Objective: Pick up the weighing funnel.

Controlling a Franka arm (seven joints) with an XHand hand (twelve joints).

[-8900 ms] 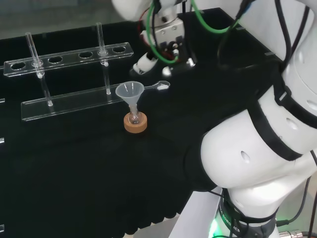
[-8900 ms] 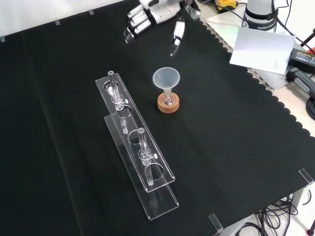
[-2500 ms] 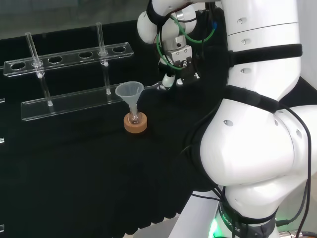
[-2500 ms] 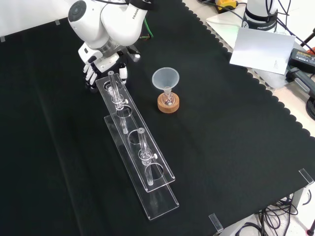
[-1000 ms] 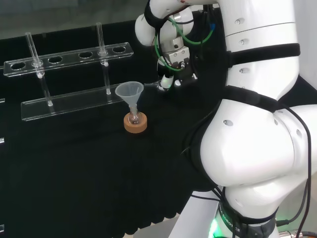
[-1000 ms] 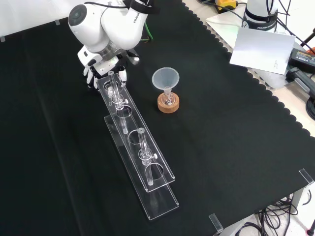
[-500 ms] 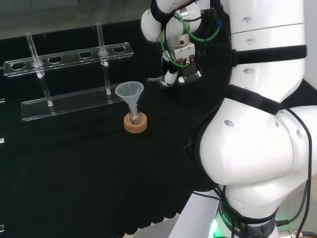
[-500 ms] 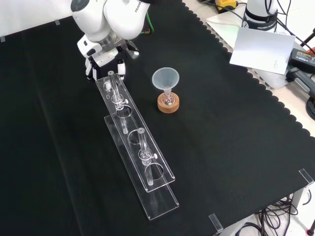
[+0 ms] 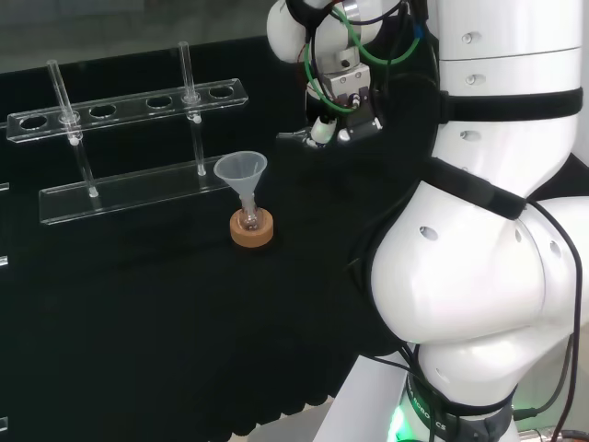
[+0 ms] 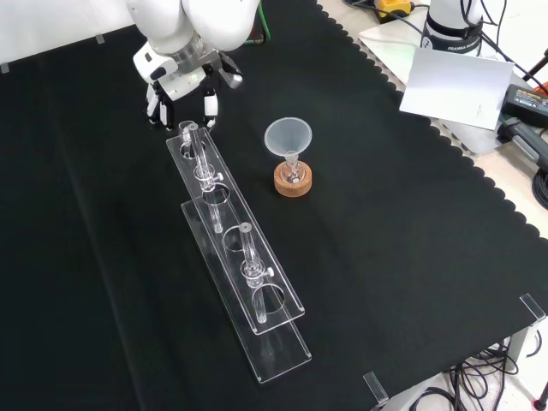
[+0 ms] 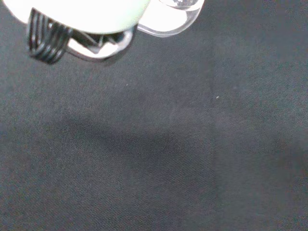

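The black and white robot hand (image 9: 337, 125) is lifting up off the black cloth surface (image 9: 138, 322) and is higher than a moment ago. Its fingers (image 10: 208, 109) are curling round the small clear weighing funnel (image 9: 293, 137), which is going up with it. The pick-up looks almost done.

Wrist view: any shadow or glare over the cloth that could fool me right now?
Wrist view: a soft dark shadow band crosses the cloth diagonally; the hand above it is washed out white, and the clear weighing funnel glints beside it. Head view: the edges of the rack catch the light brightly.
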